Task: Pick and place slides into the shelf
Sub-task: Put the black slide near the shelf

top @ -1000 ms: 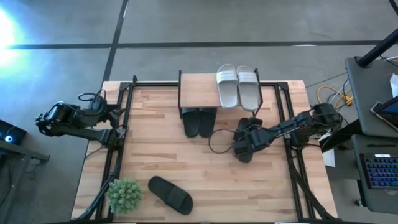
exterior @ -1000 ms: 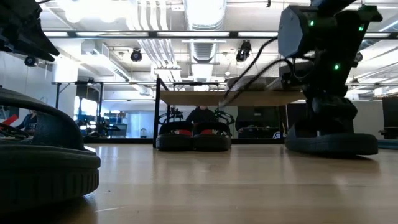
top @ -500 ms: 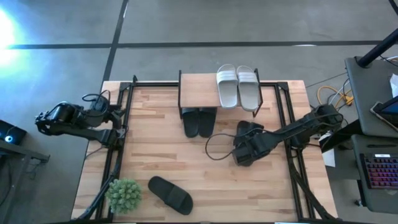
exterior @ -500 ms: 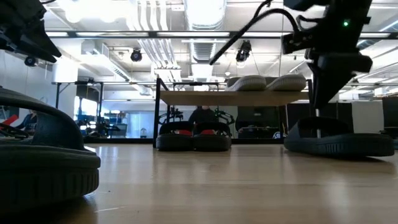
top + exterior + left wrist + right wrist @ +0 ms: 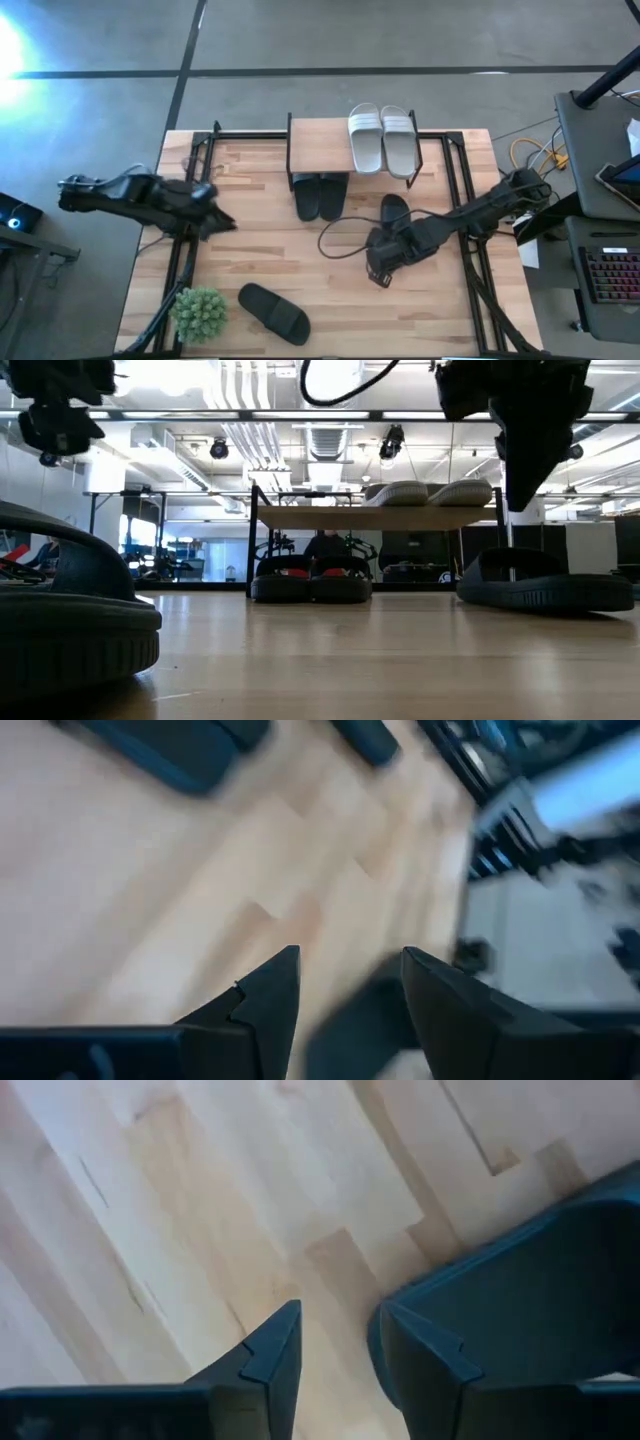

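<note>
shelf: standing at the far middle of the counter; the grey/white pair is lying on its wooden top board, a black pair is sitting on the lower tier with toes sticking out toward the counter.
loose slides: one black slide is lying flat just beside the shelf's right end, near the right arm; another black slide is lying near the front edge, just beside the green plant.
right claw: hovering over bare counter, a little in front of the near black slide; fingers are parted and gripping nothing. in the right wrist view the slide's dark edge is showing just past one finger.
left claw: reaching in over the left side of the counter, well apart from every slide; fingers are parted and empty in the left wrist view.
handling judgement: the slides are looking like light, moulded foam or rubber, flexing rather than rigid, with a matte surface that is probably gripping well and not fragile.
hold point judgement: the strap arch or a side edge of the sole is offering the best pinch; a flat sole lying on the counter is leaving little room for a finger underneath.
risk judgement: a pinch at the toe or heel tip is likely letting the slide droop and swing.
</note>
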